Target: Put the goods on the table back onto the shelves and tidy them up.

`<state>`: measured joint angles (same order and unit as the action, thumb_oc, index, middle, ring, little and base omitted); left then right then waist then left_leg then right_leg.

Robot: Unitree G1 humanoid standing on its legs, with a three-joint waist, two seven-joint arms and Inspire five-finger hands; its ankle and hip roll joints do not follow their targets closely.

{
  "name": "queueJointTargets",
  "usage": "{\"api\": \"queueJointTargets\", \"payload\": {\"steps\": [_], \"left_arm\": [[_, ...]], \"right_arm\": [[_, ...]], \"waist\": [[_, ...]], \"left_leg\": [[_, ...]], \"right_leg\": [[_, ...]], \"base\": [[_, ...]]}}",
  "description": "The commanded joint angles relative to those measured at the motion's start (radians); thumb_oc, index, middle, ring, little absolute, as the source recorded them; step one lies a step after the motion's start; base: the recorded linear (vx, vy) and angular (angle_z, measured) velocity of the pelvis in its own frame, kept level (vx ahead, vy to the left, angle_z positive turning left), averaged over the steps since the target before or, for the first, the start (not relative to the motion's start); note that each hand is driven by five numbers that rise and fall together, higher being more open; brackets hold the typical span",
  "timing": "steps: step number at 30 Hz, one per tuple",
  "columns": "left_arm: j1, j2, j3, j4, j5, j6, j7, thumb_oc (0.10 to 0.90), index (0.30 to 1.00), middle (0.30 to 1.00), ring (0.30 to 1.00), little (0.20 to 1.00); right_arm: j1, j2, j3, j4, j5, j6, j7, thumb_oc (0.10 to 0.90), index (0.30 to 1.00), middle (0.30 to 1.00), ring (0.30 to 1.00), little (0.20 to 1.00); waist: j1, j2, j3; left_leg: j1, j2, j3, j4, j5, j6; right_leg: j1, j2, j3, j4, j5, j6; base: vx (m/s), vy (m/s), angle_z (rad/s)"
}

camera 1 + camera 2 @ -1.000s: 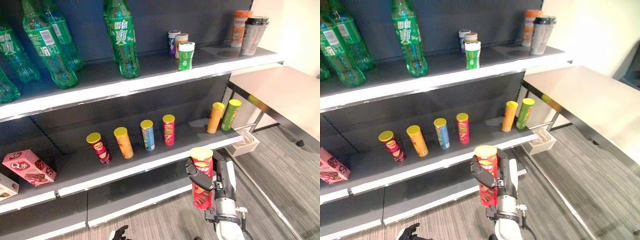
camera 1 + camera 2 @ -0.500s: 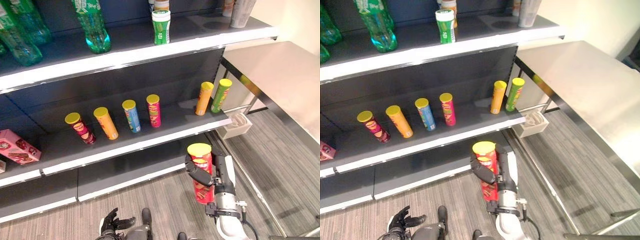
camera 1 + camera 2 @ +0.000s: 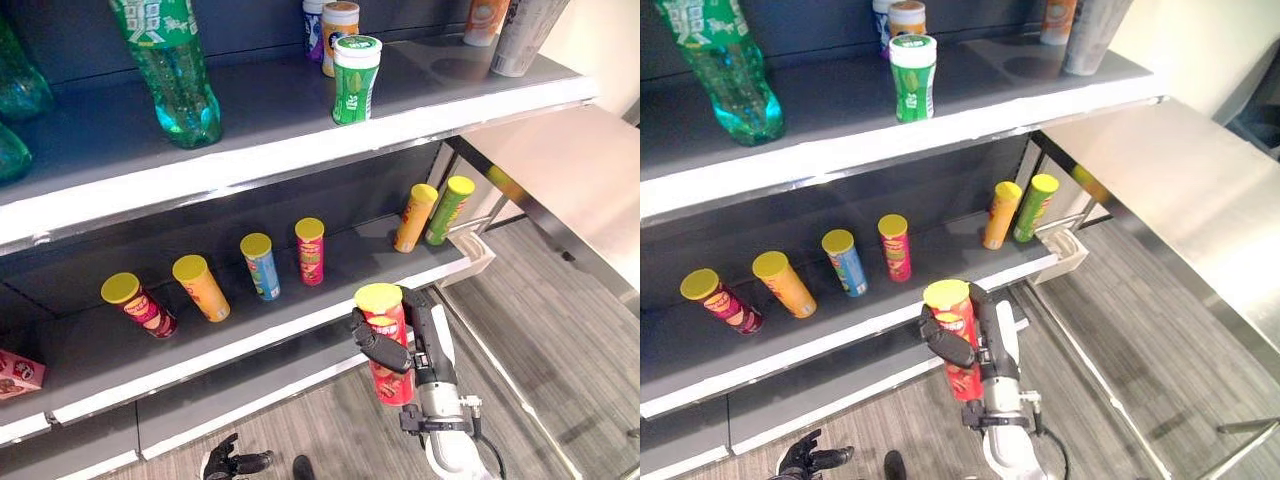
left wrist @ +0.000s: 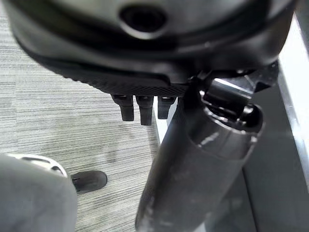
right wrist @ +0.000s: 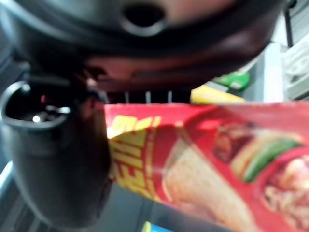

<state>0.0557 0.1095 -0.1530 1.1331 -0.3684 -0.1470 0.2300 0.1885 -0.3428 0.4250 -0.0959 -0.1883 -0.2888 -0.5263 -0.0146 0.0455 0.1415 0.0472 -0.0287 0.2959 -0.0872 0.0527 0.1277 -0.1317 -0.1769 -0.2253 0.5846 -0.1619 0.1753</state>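
Note:
My right hand (image 3: 428, 338) is shut on a red chip can with a yellow lid (image 3: 385, 340), held upright just in front of the middle shelf's front edge (image 3: 250, 345). The right wrist view shows the thumb (image 5: 53, 159) pressed on the can's red label (image 5: 217, 159). Several chip cans stand on that shelf: a dark red one (image 3: 140, 304), orange (image 3: 203, 287), blue (image 3: 261, 266) and pink (image 3: 310, 251) in a row, then orange (image 3: 414, 217) and green (image 3: 448, 210) at its right end. My left hand (image 3: 232, 462) hangs low above the floor, fingers relaxed and empty.
The upper shelf holds a green bottle (image 3: 172, 65), a small green can (image 3: 355, 80) and more containers behind and to its right. A steel table (image 3: 570, 190) stands right of the shelves. A pink box (image 3: 15, 372) lies at the middle shelf's left end.
The camera has swung up and closer to the shelves. My right hand still holds the can upright, now nearer the middle shelf's front edge. The left hand stays low.

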Motion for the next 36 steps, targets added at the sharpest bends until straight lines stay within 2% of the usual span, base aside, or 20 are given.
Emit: {"api": "queueJointTargets", "payload": {"steps": [1, 3, 4, 5, 6, 7, 9, 11, 15, 22, 28, 30, 31, 33, 36], "left_arm": [[0.036, -0.023, 0.008, 0.068, 0.065, -0.016, 0.007, 0.800, 0.900, 0.900, 0.900, 0.900], [0.036, -0.023, 0.006, 0.068, 0.071, -0.021, 0.009, 0.800, 0.900, 0.900, 0.900, 0.900], [0.035, -0.022, 0.003, 0.073, 0.079, -0.024, 0.008, 0.800, 0.900, 0.900, 0.900, 0.900], [0.029, -0.022, -0.005, 0.086, 0.095, -0.024, 0.011, 0.800, 0.900, 0.900, 0.900, 0.900], [0.025, -0.019, -0.007, 0.089, 0.103, -0.022, 0.014, 0.800, 0.900, 0.900, 0.900, 0.900], [0.024, -0.019, -0.006, 0.089, 0.104, -0.022, 0.014, 0.800, 0.900, 0.900, 0.900, 0.900], [0.019, -0.013, -0.006, 0.093, 0.120, -0.015, 0.022, 0.800, 0.900, 0.900, 0.900, 0.900], [0.017, -0.013, 0.007, 0.099, 0.124, -0.009, 0.038, 0.800, 0.900, 0.900, 0.900, 0.900], [0.032, -0.028, 0.019, 0.096, 0.105, -0.010, 0.036, 0.800, 0.900, 0.900, 0.900, 0.900], [0.057, -0.041, 0.011, 0.100, 0.108, -0.013, 0.029, 0.800, 0.900, 0.900, 0.900, 0.900], [0.082, -0.055, -0.015, 0.082, 0.088, -0.028, 0.020, 0.800, 0.900, 0.900, 0.900, 0.900], [0.082, -0.059, -0.027, 0.092, 0.077, -0.035, 0.026, 0.800, 0.900, 0.900, 0.900, 0.900], [0.081, -0.059, -0.027, 0.093, 0.077, -0.035, 0.026, 0.800, 0.900, 0.900, 0.900, 0.900], [0.079, -0.062, -0.037, 0.091, 0.062, -0.042, 0.028, 0.800, 0.900, 0.900, 0.900, 0.900], [0.078, -0.066, -0.066, 0.077, 0.043, -0.057, 0.032, 0.800, 0.900, 0.900, 0.900, 0.900]], "right_arm": [[-0.061, 0.011, -0.019, -0.151, -0.055, -0.109, -0.022, 0.400, 0.300, 0.300, 0.300, 0.300], [-0.060, 0.007, -0.019, -0.154, -0.059, -0.110, -0.021, 0.400, 0.300, 0.300, 0.300, 0.300], [-0.062, 0.005, -0.018, -0.157, -0.061, -0.110, -0.019, 0.400, 0.300, 0.300, 0.300, 0.300], [-0.070, 0.010, -0.012, -0.159, -0.065, -0.106, -0.020, 0.400, 0.300, 0.300, 0.300, 0.300], [-0.074, 0.014, -0.006, -0.157, -0.064, -0.104, -0.018, 0.400, 0.300, 0.300, 0.300, 0.300], [-0.075, 0.015, -0.006, -0.157, -0.064, -0.105, -0.019, 0.400, 0.300, 0.300, 0.300, 0.300], [-0.072, 0.026, 0.003, -0.152, -0.056, -0.103, -0.016, 0.400, 0.300, 0.300, 0.300, 0.300], [-0.038, 0.043, 0.015, -0.134, -0.030, -0.095, 0.001, 0.400, 0.300, 0.300, 0.300, 0.300], [-0.014, 0.044, 0.019, -0.107, 0.006, -0.092, 0.033, 0.400, 0.300, 0.300, 0.300, 0.300], [-0.034, 0.045, 0.045, -0.049, 0.007, -0.103, 0.044, 0.400, 0.300, 0.300, 0.300, 0.300], [-0.122, 0.079, 0.108, 0.038, -0.001, -0.121, 0.020, 0.400, 0.300, 0.300, 0.300, 0.300], [-0.189, 0.105, 0.125, 0.075, -0.002, -0.143, -0.017, 0.400, 0.300, 0.300, 0.300, 0.300], [-0.190, 0.106, 0.125, 0.077, -0.002, -0.144, -0.018, 0.400, 0.300, 0.300, 0.300, 0.300], [-0.250, 0.120, 0.139, 0.099, -0.018, -0.150, -0.045, 0.400, 0.300, 0.300, 0.300, 0.300], [-0.360, 0.141, 0.136, 0.131, -0.061, -0.169, -0.118, 0.400, 0.300, 0.300, 0.300, 0.300]], "waist": [[-0.007, 0.001, 0.003], [-0.009, 0.002, 0.002], [-0.013, -0.004, 0.000], [-0.021, -0.016, -0.001], [-0.026, -0.020, 0.001], [-0.025, -0.022, -0.001], [-0.029, -0.034, 0.000], [-0.026, -0.072, -0.007], [-0.020, -0.073, -0.020], [0.000, -0.041, -0.034], [0.027, 0.004, -0.014], [0.041, 0.027, 0.002], [0.041, 0.027, 0.002], [0.055, 0.046, 0.016], [0.086, 0.078, 0.029]], "left_leg": [[0.020, 0.044, 0.016, 0.000, -0.078, -0.105], [0.021, 0.045, 0.008, 0.000, -0.081, -0.109], [0.025, 0.041, -0.002, 0.000, -0.087, -0.114], [0.044, 0.035, -0.026, 0.000, -0.107, -0.126], [0.054, 0.036, -0.034, 0.000, -0.115, -0.130], [0.050, 0.036, -0.032, 0.000, -0.112, -0.130], [0.069, 0.042, -0.049, 0.000, -0.126, -0.143], [0.100, 0.029, -0.078, 0.000, -0.146, -0.152], [0.112, 0.041, -0.094, 0.000, -0.152, -0.162], [0.086, 0.069, -0.121, 0.000, -0.137, -0.183], [0.052, 0.067, -0.138, 0.000, -0.124, -0.186], [0.020, 0.059, -0.148, 0.000, -0.116, -0.184], [0.019, 0.059, -0.149, 0.000, -0.116, -0.184], [-0.009, 0.051, -0.159, 0.000, -0.105, -0.181], [-0.050, 0.038, -0.172, 0.000, -0.091, -0.175]], "right_leg": [[0.024, -0.076, -0.063, -0.240, 0.152, -0.043], [0.024, -0.085, -0.048, -0.290, 0.169, -0.037], [0.022, -0.094, -0.021, -0.358, 0.195, -0.027], [0.002, -0.096, 0.061, -0.494, 0.272, 0.001], [-0.010, -0.098, 0.096, -0.529, 0.297, 0.011], [-0.013, -0.099, 0.097, -0.532, 0.301, 0.010], [-0.037, -0.107, 0.140, -0.580, 0.347, 0.028], [0.000, -0.125, 0.131, -0.632, 0.395, 0.052], [0.033, -0.113, 0.107, -0.654, 0.406, 0.054], [0.058, -0.096, 0.055, -0.672, 0.363, 0.043], [0.047, -0.105, 0.034, -0.672, 0.355, 0.043], [0.028, -0.115, 0.028, -0.672, 0.358, 0.044], [0.026, -0.115, 0.028, -0.672, 0.359, 0.044], [0.007, -0.124, 0.022, -0.672, 0.364, 0.046], [-0.023, -0.142, 0.014, -0.672, 0.375, 0.049]], "base": [[0.04, -0.077, -0.03], [0.09, -0.066, -0.07], [0.15, -0.129, -0.01], [0.20, -0.174, 0.01], [0.15, -0.137, 0.04], [0.10, -0.105, 0.13], [0.15, -0.141, 0.40], [0.21, -0.184, 0.81], [0.15, -0.126, 0.33], [0.05, -0.068, 0.06], [-0.02, 0.001, 0.13], [-0.09, 0.037, 0.15], [-0.11, 0.040, 0.21], [-0.10, 0.037, 0.17], [-0.10, 0.053, 0.14]]}}
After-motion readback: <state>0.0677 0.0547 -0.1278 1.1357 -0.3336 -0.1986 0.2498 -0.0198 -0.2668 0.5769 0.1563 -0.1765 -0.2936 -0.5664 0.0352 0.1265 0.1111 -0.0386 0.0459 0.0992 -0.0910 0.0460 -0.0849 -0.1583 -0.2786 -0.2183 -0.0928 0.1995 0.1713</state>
